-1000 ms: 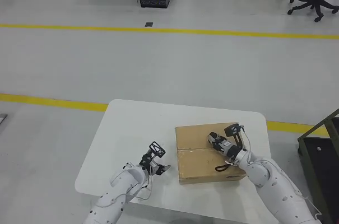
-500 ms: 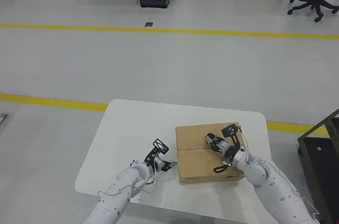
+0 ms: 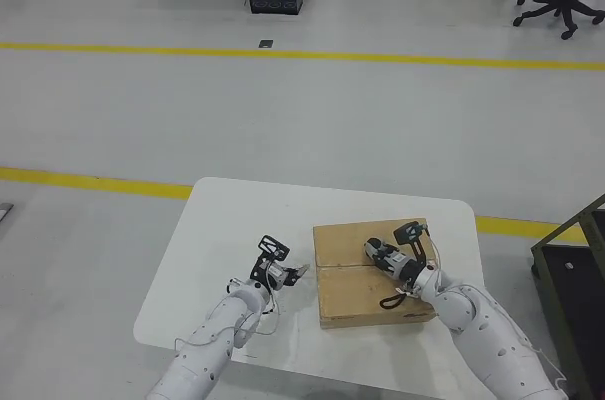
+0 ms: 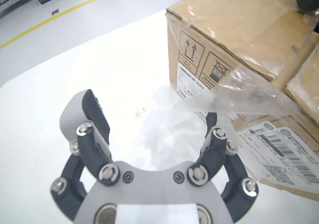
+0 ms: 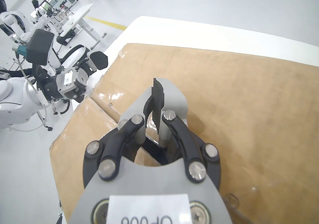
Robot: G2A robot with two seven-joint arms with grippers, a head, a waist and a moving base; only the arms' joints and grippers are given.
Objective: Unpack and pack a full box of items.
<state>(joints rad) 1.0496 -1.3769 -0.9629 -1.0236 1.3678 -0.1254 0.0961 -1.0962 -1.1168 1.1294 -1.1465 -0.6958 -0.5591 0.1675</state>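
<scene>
Two grippers logged, top view first: the cardboard box (image 3: 357, 300) sits on the right half of the white table (image 3: 232, 225), nearer the right edge than the left, top flaps down. The left gripper (image 3: 285, 266) hangs over bare tabletop just beside the box's left side, about level with the flap seam. The right gripper (image 3: 375, 247) lies over the box top, near the middle of the lid. Left wrist view: the fingers are spread wide with nothing held. The box's labelled side wall stands just ahead of them and off to one side. A loose strip of clear tape (image 4: 249, 92) peels off the box's top edge and trails down toward the gap between the fingers, ending by the finger nearest the box. Whether it touches that finger cannot be told. A white shipping label (image 4: 279, 150) is stuck on the wall below the tape. Right wrist view: the pads are pressed together with nothing seen between them, tips pointing at an angle across the seam (image 5: 107, 104) where the two flaps meet. A dark slit shows between the flaps directly under the fingers.
</scene>
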